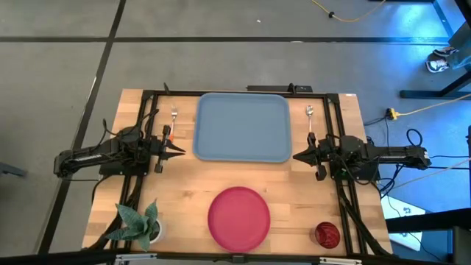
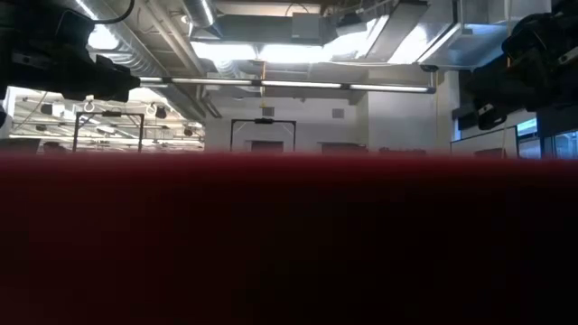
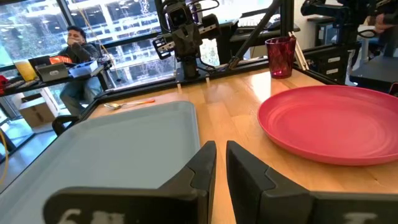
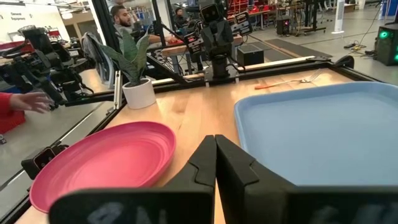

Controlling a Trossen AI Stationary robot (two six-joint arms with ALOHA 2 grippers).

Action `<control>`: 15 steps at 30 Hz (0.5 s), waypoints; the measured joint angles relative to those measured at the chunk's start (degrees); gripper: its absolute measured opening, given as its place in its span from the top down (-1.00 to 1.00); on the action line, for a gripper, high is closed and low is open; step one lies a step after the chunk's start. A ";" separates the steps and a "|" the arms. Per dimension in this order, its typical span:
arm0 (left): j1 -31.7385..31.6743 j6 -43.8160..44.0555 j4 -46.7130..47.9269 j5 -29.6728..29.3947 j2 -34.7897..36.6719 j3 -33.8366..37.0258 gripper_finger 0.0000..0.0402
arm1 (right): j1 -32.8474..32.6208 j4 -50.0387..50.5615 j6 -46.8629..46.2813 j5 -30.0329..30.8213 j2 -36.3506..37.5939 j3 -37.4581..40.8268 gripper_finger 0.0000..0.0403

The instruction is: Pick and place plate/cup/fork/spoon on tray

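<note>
The light-blue tray point(image 1: 243, 126) lies at the table's far middle. The pinkish-red plate point(image 1: 239, 217) lies flat near the front edge and fills the lower half of the low view point(image 2: 289, 244). The dark-red cup point(image 1: 327, 234) stands upright at the front right. The fork point(image 1: 174, 116) lies left of the tray and the spoon point(image 1: 310, 114) right of it. My left gripper point(image 1: 181, 150) hovers shut and empty by the tray's near left corner. My right gripper point(image 1: 297, 157) hovers shut and empty by its near right corner.
A green plant in a white pot point(image 1: 140, 222) stands at the front left corner. A black frame point(image 1: 221, 93) runs around the table's edges. Bare wood lies between tray and plate. People sit beyond the table point(image 3: 76, 42), and a hand point(image 4: 32, 101) shows past the edge.
</note>
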State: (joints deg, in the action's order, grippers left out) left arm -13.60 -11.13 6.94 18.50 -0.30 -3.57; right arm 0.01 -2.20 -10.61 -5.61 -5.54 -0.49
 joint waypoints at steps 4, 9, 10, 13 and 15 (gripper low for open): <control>0.02 0.00 -0.01 -0.01 -0.01 -0.01 0.85 | 0.00 0.14 2.10 -0.07 -0.04 -1.58 0.97; 0.00 0.02 -0.02 0.00 -0.02 0.00 0.85 | 0.00 6.36 6.44 1.43 -0.52 -10.80 0.97; 0.01 0.01 -0.04 -0.01 -0.01 0.00 0.85 | 0.00 9.84 6.42 2.03 -0.97 -13.51 0.97; 0.02 0.02 -0.07 0.00 0.00 -0.02 0.85 | 0.00 22.09 5.96 3.89 -4.18 -23.12 0.97; 0.02 0.30 -0.28 -0.02 0.00 0.02 0.85 | 0.00 30.47 3.73 5.16 -8.04 -30.21 0.97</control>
State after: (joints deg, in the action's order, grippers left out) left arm -13.58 -10.84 6.66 18.48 -0.30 -3.55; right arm 0.01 28.28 -6.88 -0.44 -13.58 -30.70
